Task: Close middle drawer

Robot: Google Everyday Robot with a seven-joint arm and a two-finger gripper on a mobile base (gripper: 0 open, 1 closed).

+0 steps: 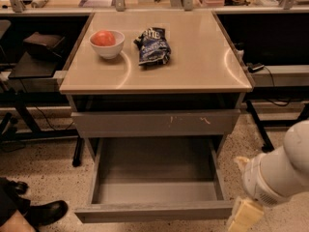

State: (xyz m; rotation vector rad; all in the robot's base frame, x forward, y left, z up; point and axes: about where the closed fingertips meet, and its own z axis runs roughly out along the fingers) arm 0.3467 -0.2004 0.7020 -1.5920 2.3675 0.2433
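The middle drawer [154,178] is pulled far out of the cabinet, its grey box interior empty. Its plain flat front [154,210] faces me low in the camera view. Above it sits another grey drawer front with small yellowish scratch marks [154,123], nearly shut. My gripper [245,215] is cream-coloured and hangs from the white arm [280,170] at the bottom right. It is just right of the open drawer's front right corner, partly cut off by the lower edge of the view.
On the tan cabinet top [193,62] stand a white bowl with a red fruit [106,43] and a dark snack bag [152,46]. A person's black shoe [46,210] is at the bottom left. Desks and cables flank the cabinet.
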